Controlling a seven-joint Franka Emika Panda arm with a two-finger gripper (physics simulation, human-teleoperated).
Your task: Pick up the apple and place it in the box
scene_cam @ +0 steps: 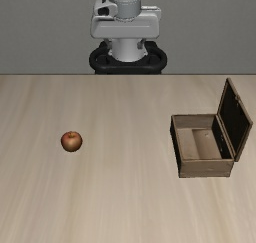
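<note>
At about nine o'clock on the counter [120, 202] sits the apple [71, 141], upright and well apart from everything else. At twelve o'clock the arm [125, 22] stands folded; whether its tool is open or holds anything cannot be told. At three o'clock the box [205, 169] waits, lid [236, 115] raised. A good grasp likely descends vertically, pinching the apple's widest part.

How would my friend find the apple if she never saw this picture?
Start at the wide wooden table. On the exterior view's left, well apart from the open-lidded brown box, lies the apple. It is small, round and red, unlike the big square box.
</note>
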